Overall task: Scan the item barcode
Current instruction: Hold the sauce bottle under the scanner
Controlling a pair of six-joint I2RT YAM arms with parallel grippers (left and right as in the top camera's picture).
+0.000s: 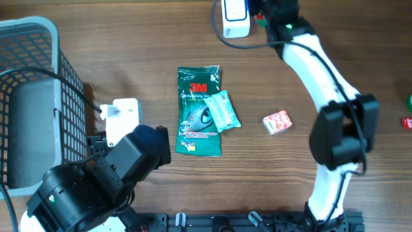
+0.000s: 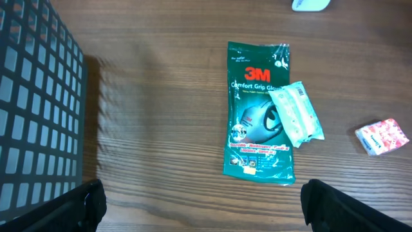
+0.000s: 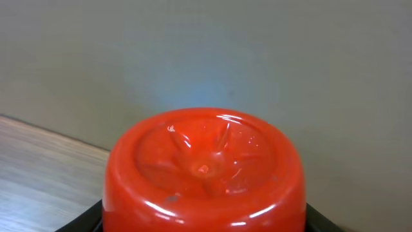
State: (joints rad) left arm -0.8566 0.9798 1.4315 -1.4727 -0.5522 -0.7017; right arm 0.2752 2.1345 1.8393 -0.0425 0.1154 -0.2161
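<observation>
The item (image 3: pixel 203 171) is a glossy red container; its rounded base with a moulded star fills the right wrist view. My right gripper (image 3: pixel 203 222) is shut on it, and the dark fingers (image 3: pixel 87 222) show only at the lower corners. Overhead, that arm reaches to the table's far edge, where a bit of the red item (image 1: pixel 259 19) shows right of the white scanner (image 1: pixel 235 16). No barcode is visible. My left gripper (image 2: pixel 203 209) stands wide open over bare wood, holding nothing, just short of a green 3M package (image 2: pixel 261 109).
A pale green packet (image 1: pixel 222 111) lies across the 3M package (image 1: pixel 198 111). A small red-and-white box (image 1: pixel 277 122) sits to its right. A grey basket (image 1: pixel 38 38) fills the left side, with a white block (image 1: pixel 122 116) beside it.
</observation>
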